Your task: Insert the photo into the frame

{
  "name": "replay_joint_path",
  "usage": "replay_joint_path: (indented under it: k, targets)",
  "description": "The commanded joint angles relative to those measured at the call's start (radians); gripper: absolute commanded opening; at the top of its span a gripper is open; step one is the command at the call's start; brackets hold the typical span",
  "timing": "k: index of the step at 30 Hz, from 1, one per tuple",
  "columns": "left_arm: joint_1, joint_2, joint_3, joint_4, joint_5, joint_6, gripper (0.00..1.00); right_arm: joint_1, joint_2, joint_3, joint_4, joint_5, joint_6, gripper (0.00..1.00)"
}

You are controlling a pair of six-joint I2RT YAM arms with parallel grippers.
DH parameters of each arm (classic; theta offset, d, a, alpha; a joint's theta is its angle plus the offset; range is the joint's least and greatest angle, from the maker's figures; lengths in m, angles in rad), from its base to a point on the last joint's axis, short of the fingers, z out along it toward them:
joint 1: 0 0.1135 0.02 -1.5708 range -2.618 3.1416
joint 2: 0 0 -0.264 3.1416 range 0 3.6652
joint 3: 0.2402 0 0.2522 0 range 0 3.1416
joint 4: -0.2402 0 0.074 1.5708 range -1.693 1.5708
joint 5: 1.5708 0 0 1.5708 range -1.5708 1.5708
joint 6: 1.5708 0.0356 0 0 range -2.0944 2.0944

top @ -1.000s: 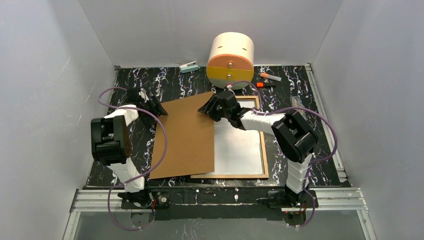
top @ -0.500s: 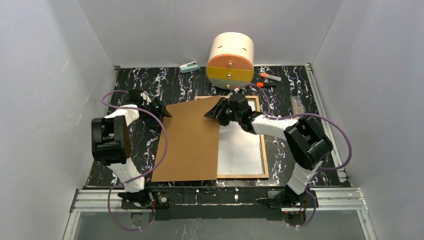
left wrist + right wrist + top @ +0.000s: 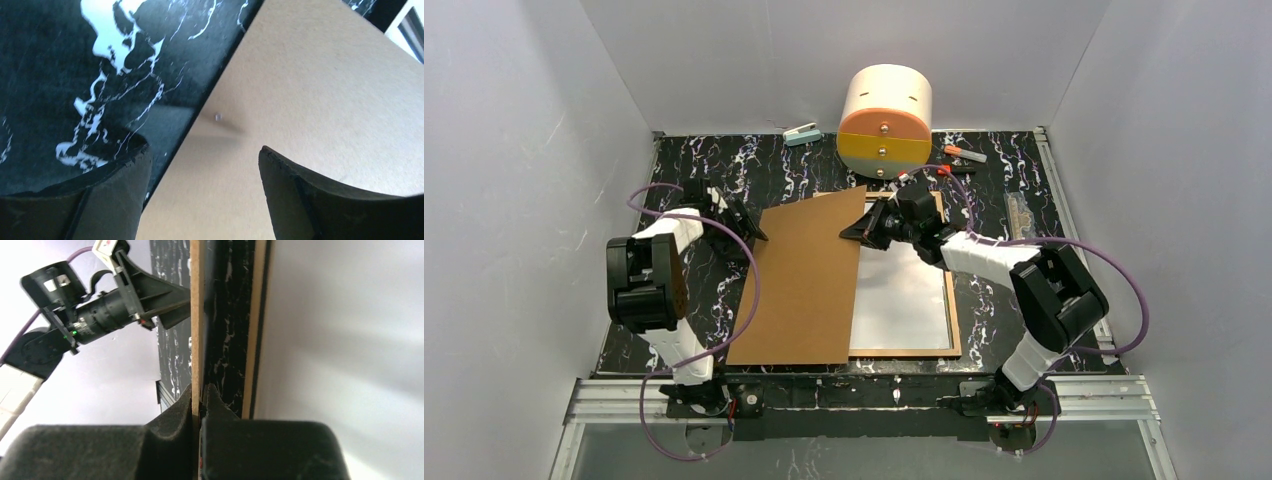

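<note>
The frame (image 3: 952,300) lies flat right of centre with its tan wooden rim up. A pale grey-white surface fills it; I cannot tell whether that is the photo's white back or the glass. A brown backing board (image 3: 809,285) covers the frame's left edge and the table beside it. My right gripper (image 3: 864,228) is shut on the board's far right corner. In the right wrist view the jaws (image 3: 200,390) clamp the board (image 3: 196,315) edge-on, with the frame's rim (image 3: 257,340) beside it. My left gripper (image 3: 759,232) stands open over the board's far left corner (image 3: 202,147), gripping nothing.
A round cream-and-orange drawer box (image 3: 885,120) stands at the back centre. A small teal stapler (image 3: 802,133) lies left of it and markers (image 3: 964,155) lie right of it. White walls close in the black marble table (image 3: 694,170) on three sides.
My right gripper has gone from part open to shut on the board's far right corner. The board is still at a slight slant to the frame. The left gripper has barely moved.
</note>
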Motion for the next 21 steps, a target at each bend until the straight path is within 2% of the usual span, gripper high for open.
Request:
replay_joint_path:
  k: [1,6,14,21]
  targets:
    - [-0.020,-0.113,0.009,-0.134,-0.098,0.034,0.76,-0.004,-0.066,0.084,-0.073,0.027,-0.028,0.01]
    - [-0.084,-0.332,0.042,-0.152,-0.194,0.078,0.80,-0.003,-0.111,0.160,-0.198,0.094,-0.033,0.01]
    - [-0.220,-0.637,0.071,-0.112,-0.135,0.175,0.87,0.003,-0.156,0.307,-0.416,0.171,-0.034,0.01]
    - [-0.438,-0.690,0.139,-0.097,-0.272,0.159,0.89,0.032,-0.172,0.407,-0.500,0.246,-0.013,0.01]
